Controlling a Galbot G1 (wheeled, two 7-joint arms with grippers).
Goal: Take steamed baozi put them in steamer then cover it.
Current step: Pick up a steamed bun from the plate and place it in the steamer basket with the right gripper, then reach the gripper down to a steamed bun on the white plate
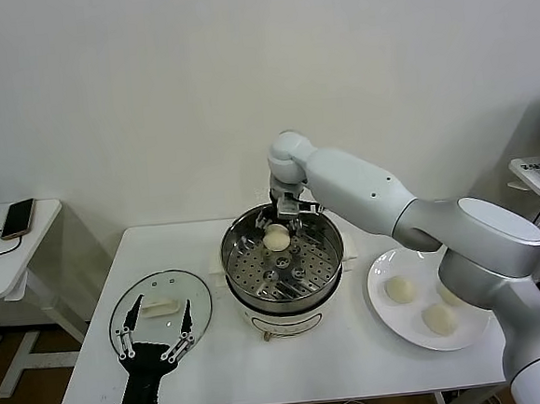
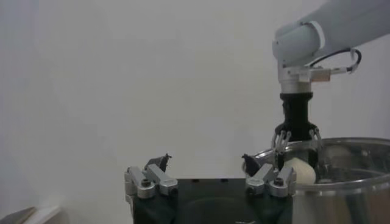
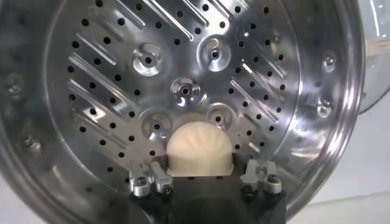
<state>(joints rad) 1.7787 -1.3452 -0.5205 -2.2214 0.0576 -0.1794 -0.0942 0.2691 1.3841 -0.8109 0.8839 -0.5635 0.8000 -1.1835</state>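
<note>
Presently the right gripper (image 1: 281, 222) stands inside the steamer (image 1: 327, 261), at its far side, jaws spread apart and released around one bun (image 1: 276, 238) that rests on the perforated tray. Judged step: letting go of the first bun. Good practice is a straight vertical lift, clear of the steamer's rim, without nudging the bun. Three buns wait on the plate (image 1: 382, 298), right of the steamer. The lid (image 1: 157, 309) lies left of the steamer, with the left gripper (image 1: 156, 340) idle beside it, jaws open.
</note>
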